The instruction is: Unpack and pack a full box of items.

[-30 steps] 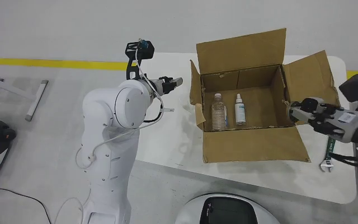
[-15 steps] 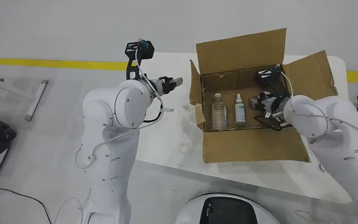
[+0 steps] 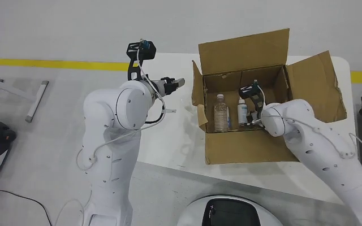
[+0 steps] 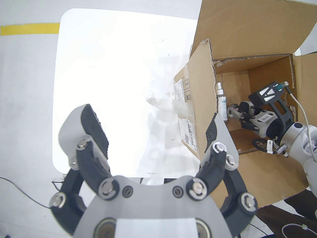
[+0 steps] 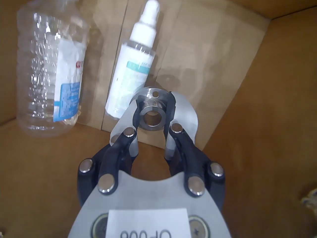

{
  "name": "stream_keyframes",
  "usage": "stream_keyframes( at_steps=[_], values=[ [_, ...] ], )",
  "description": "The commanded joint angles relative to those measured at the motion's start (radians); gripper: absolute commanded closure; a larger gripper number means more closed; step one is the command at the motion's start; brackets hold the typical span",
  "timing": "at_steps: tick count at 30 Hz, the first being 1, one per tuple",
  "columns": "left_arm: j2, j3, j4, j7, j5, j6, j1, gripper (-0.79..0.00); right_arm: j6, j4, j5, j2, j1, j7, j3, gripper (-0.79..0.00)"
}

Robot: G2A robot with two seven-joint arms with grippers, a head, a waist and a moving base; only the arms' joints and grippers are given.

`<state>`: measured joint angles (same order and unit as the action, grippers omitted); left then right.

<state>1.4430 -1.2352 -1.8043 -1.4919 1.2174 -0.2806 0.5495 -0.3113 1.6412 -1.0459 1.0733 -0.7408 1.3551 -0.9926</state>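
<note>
Masking part of spray bottle (image 5: 131, 75), right end effector (image 5: 153, 111) grips bushing (image 5: 146, 95)

In the box (image 3: 257, 147), a water bottle (image 3: 221, 113) is laid left of a spray bottle (image 3: 242, 110), beside which a metal fitting (image 5: 150, 119) is held by the right end effector (image 5: 153, 105).

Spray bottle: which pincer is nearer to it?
Right. The right pincer, shut on a metal fitting, is inside the box beside the spray bottle; the left pincer is open outside the box, above the table.
</note>
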Motion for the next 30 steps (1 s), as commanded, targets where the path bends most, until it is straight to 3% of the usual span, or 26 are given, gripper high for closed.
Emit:
stream_keyframes(
  at_steps=[1, 7, 20, 30],
  values=[
    [0.000, 0.000, 0.000, 0.000, 0.000, 0.000, 0.000, -0.785, -0.003, 0.009, -0.012, 0.001, 0.003, 0.042, 0.004, 0.000],
    [0.000, 0.000, 0.000, 0.000, 0.000, 0.000, 0.000, -0.785, -0.007, 0.042, -0.019, 0.006, -0.002, 0.108, 0.010, 0.000],
    [0.000, 0.000, 0.000, 0.000, 0.000, 0.000, 0.000, -0.785, -0.025, 0.012, -0.064, 0.013, -0.010, 0.088, -0.029, 0.000],
    [0.000, 0.000, 0.000, 0.000, 0.000, 0.000, 0.000, -0.785, 0.018, 0.118, -0.037, 0.018, -0.074, 0.172, -0.036, 0.000]
  ],
)
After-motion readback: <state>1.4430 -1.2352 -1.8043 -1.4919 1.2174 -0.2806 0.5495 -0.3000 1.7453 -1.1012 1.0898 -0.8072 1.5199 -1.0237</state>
